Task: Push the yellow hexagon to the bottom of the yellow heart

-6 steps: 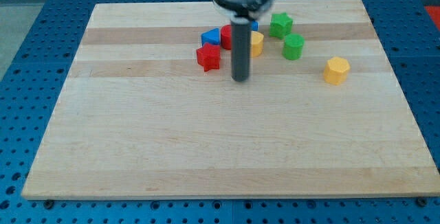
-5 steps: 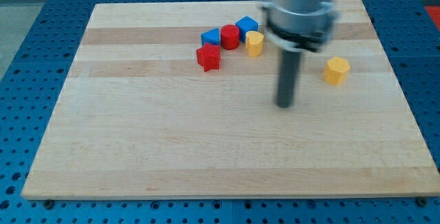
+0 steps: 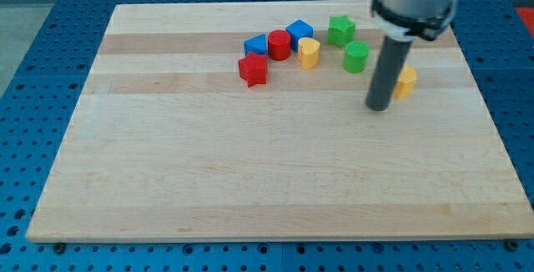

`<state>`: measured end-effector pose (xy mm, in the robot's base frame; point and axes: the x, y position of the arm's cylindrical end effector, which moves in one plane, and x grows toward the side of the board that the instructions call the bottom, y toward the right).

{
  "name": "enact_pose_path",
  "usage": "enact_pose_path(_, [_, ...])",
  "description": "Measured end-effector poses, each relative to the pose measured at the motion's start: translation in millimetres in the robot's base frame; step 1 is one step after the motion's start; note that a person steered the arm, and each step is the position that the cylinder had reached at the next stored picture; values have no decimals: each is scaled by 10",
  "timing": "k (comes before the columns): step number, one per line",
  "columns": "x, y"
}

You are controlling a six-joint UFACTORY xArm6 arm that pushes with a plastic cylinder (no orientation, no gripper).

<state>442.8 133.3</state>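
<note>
1. Wooden board (image 3: 250, 180) lies on a blue perforated table (image 3: 33, 22); lower half of board has no blocks on it.
2. My tip (image 3: 380, 107) is down on the board at the view's right, just left of the yellow hexagon (image 3: 406, 81), w/ the rod covering the hexagon's left edge. Touching or not: can't tell.
3. No fingers on this rig, just a plain rod, so nothing is grasped.
4. Yellow hexagon sits near the board's right side, well apart from the yellow heart (image 3: 309, 52), which is up toward the view's top centre.
5. Beside the heart, to its left: red cylinder (image 3: 279, 45), blue triangle (image 3: 256, 44), blue cube (image 3: 299, 32) just above; red star (image 3: 253, 69) lower left.
6. Green star (image 3: 340, 30) and green cylinder (image 3: 356, 57) lie btwn heart and hexagon, above my tip.
</note>
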Motion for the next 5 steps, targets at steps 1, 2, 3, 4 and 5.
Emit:
enact_pose_path(1, [199, 849])
enact_pose_path(2, [-103, 1197])
enact_pose_path(3, [-378, 1197])
enact_pose_path(4, [-411, 709])
enact_pose_path(5, [-411, 97])
